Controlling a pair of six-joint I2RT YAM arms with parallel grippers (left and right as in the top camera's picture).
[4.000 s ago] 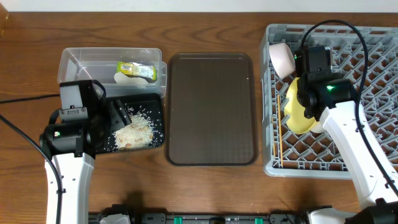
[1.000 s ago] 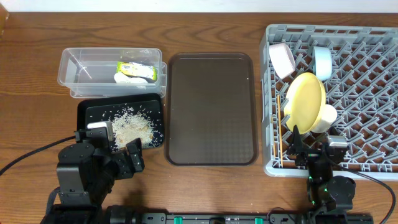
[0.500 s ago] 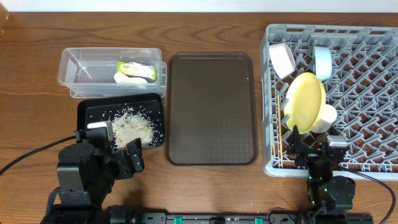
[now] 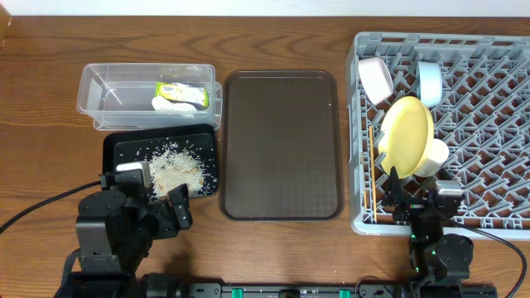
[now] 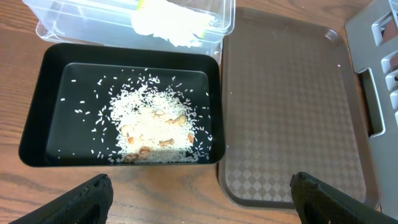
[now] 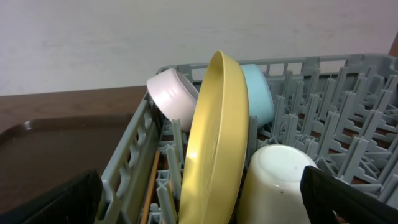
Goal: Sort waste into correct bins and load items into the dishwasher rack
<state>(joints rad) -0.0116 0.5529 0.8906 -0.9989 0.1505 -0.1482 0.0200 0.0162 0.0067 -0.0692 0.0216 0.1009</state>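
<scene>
Both arms sit at the near edge of the worktop (image 4: 50, 141). The left hand (image 5: 202, 186) is wide open and grips nothing. Its two dark fingers show only at the lower corners of the left wrist view, well apart from each other. It stands near the front side of the black tray (image 4: 122, 157). This tray lies on the worktop with the whitish rice scraps (image 4: 176, 170) heaped in its middle and loose grains scattered around the heap.

Just behind the black tray is the clear tub (image 4: 108, 95) — we cannot tell if the two touch. Inside the tub, at its right end, lie the yellow-green snack wrapper (image 4: 182, 91) and the small white scrap (image 4: 164, 104), one against the other. To the right of both bins lies the brown serving tray (image 4: 281, 145).

The right hand (image 6: 202, 198) is also open, with nothing between its fingers. It is at the near-left corner of the grey rack (image 4: 489, 124). In the rack, the yellow plate (image 4: 406, 132) stands on its edge between the pegs. The white bowl (image 4: 375, 79) leans on its side at the far-left corner, and the light-blue bowl (image 4: 429, 81) stands on its side just behind the plate. The small pale cup (image 4: 432, 156) lies on its side and touches the plate at its right. The wooden chopsticks (image 4: 374, 199) lie along the left wall of the rack, beside the plate.
</scene>
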